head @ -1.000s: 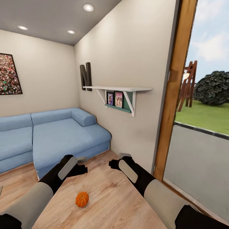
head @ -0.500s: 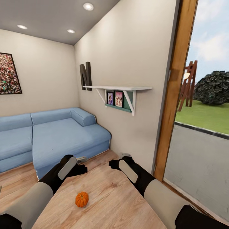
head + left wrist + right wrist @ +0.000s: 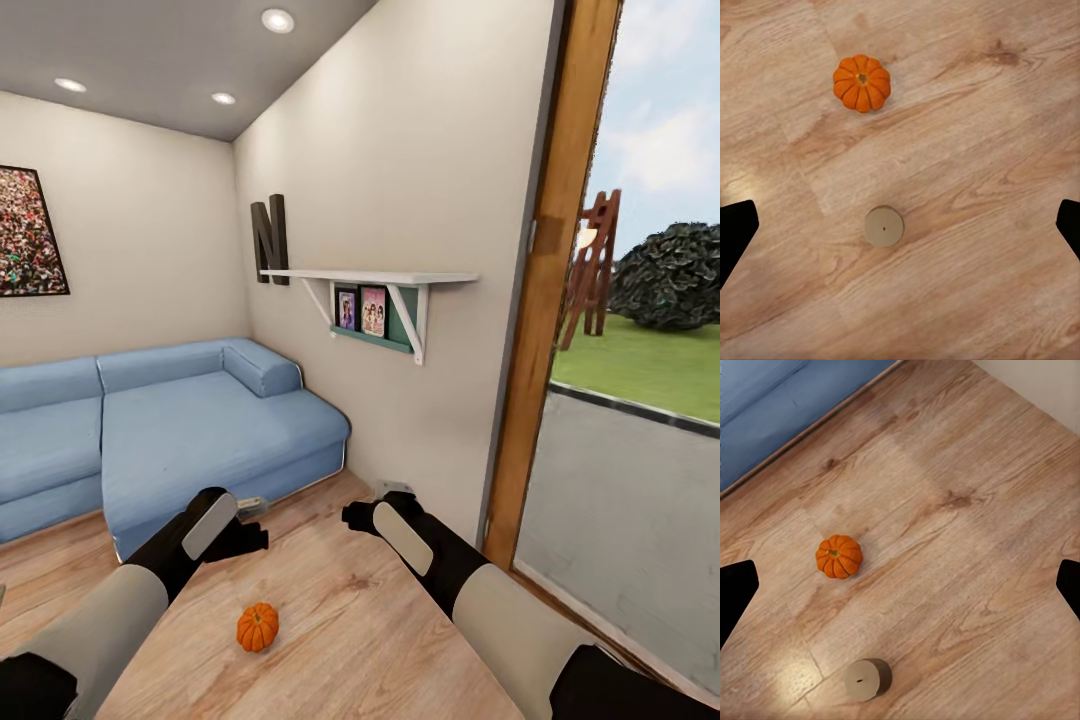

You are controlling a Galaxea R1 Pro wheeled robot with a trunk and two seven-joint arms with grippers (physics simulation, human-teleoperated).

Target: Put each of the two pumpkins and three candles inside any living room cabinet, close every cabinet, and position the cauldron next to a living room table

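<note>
A small orange pumpkin (image 3: 258, 627) sits on the wooden floor between my two forearms, nearer to me than both hands. In the left wrist view the pumpkin (image 3: 862, 82) lies beside a short grey-brown candle (image 3: 883, 226), which stands upright on the floor between the dark fingers (image 3: 735, 234). My left gripper (image 3: 252, 510) hangs open above the floor with nothing in it. My right gripper (image 3: 382, 494) is open and empty too; its wrist view takes in the pumpkin (image 3: 839, 556) and the candle (image 3: 866, 679) apart on the floor.
A blue corner sofa (image 3: 180, 420) stands ahead to the left, its base edge close to my left hand. A wall with a white shelf (image 3: 370, 280) runs ahead on the right. A wooden door frame (image 3: 540, 300) and glass pane close the right side.
My left arm has drawn slightly back and to the left. The pumpkin, the right arm and the room stay as they were.
</note>
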